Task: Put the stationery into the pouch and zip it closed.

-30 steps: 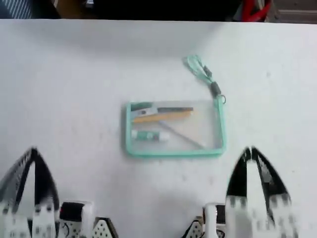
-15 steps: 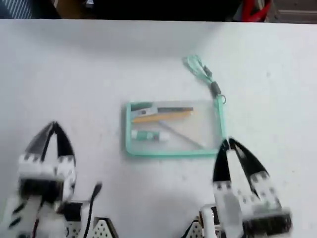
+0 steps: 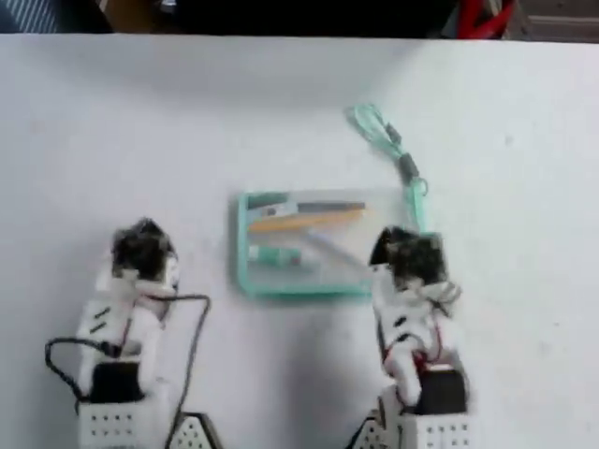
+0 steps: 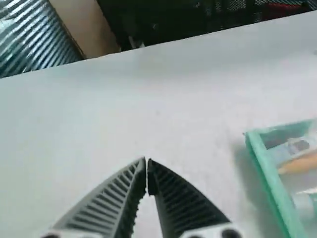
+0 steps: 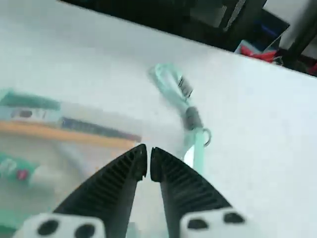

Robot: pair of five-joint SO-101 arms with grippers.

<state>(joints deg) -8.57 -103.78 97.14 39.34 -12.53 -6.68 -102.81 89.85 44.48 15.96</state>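
Note:
A clear pouch (image 3: pixel 241 245) with teal edging lies flat mid-table. Inside it are an orange pencil (image 3: pixel 304 222), a dark pen (image 3: pixel 328 207) and a small teal-and-white item (image 3: pixel 274 254). Its teal strap (image 3: pixel 377 129) trails away from the far right corner. My right gripper (image 3: pixel 404 249) is shut above the pouch's right end; in the right wrist view the right gripper (image 5: pixel 147 154) is over the pouch (image 5: pixel 74 134), near the strap's ring (image 5: pixel 204 137). My left gripper (image 3: pixel 140 247) is shut over bare table, left of the pouch; in the left wrist view the left gripper (image 4: pixel 146 167) stands apart from the pouch's corner (image 4: pixel 257 144).
The white table (image 3: pixel 112 122) is bare around the pouch. Both arm bases (image 3: pixel 112 416) stand at the near edge. Beyond the far edge (image 3: pixel 299 36) is dark clutter.
Both arms have swung forward from the near edge. The right gripper has come over the pouch's right end and the left has come level with its left side. The pouch has not moved.

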